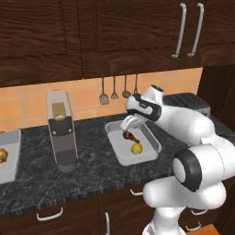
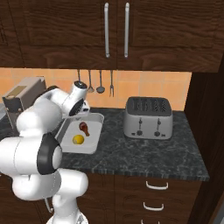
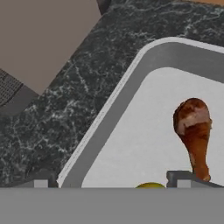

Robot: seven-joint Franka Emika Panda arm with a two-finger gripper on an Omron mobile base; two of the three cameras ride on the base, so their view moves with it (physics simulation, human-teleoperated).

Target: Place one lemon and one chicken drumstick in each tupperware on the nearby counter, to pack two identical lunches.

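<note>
Wide-spread hand point(image 1: 127, 125) above tupperware point(image 1: 120, 156) with drumstick point(image 1: 130, 135) and lemon point(image 1: 136, 148), on speckled counter point(image 1: 69, 181) beneath dark cabinets point(image 1: 114, 32).

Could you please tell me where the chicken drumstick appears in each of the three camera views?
Left base view: the chicken drumstick lies right of centre, beside the lemon.
Right base view: drumstick left of centre, above the lemon.
Hand view: drumstick at right.
Shared landmark: the light-grey tupperware holding it.

The white arm point(image 1: 183, 124) reaches forward and down, jaws spread wide.
</note>
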